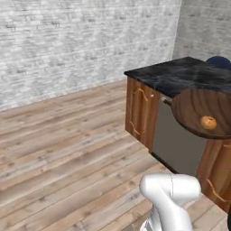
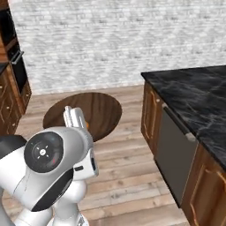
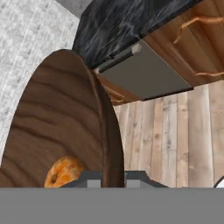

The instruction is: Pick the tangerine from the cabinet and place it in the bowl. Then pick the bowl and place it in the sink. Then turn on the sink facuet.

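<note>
1. Carrying the wide, shallow dark-brown wooden bowl (image 1: 203, 110) by its rim, the two-finger gripper (image 3: 113, 178) is clamped narrow on the wall; that grip lets the small round orange tangerine (image 1: 208, 122) ride inside.
2. Bowl hangs in mid-air beside the black marble counter (image 2: 194, 97), near its edge; the sink isn't visible from here.
3. Bare wooden plank floor (image 1: 67, 149) leaves open room to swing on the far side.

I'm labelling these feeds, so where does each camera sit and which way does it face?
Left base view: behind the arm, facing the black marble counter; white arm link at bottom.
Right base view: behind on the other side, facing the grey brick wall; white arm in front.
Hand view: along the jaws, shut on the dark brown wooden bowl's rim.
Shared: bowl holding the small orange tangerine.
</note>
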Controlling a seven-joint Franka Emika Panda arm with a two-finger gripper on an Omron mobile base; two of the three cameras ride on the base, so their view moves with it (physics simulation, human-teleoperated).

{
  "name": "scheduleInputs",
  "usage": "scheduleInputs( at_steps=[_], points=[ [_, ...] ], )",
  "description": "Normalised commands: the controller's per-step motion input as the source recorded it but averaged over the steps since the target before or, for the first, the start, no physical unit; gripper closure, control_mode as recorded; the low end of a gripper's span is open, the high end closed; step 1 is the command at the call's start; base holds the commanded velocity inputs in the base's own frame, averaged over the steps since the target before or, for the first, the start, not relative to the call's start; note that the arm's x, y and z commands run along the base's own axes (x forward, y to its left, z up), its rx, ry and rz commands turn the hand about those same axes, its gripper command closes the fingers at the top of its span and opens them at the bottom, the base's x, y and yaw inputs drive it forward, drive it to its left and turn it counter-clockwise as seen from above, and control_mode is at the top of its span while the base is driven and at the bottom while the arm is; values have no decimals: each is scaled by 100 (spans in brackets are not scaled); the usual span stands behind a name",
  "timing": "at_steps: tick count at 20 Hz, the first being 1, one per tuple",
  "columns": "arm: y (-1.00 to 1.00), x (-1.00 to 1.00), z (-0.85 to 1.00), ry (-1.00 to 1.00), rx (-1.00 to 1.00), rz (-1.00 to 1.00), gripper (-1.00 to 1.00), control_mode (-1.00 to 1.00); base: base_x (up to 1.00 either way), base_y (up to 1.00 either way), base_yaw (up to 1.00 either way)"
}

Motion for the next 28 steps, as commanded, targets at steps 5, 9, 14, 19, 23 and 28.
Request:
scheduleInputs(
  at_steps=[5,9,14,19,23,28],
  points=[
    [0,0,0,0,0,0,100,100,22,-57,-59],
    [0,0,0,0,0,0,100,100,17,-51,-58],
    [0,0,0,0,0,0,100,100,9,-55,-59],
    [0,0,0,0,0,0,100,100,2,-51,-61],
    [0,0,0,0,0,0,100,100,0,-41,-61],
    [0,0,0,0,0,0,100,100,12,-8,-56]
  ],
)
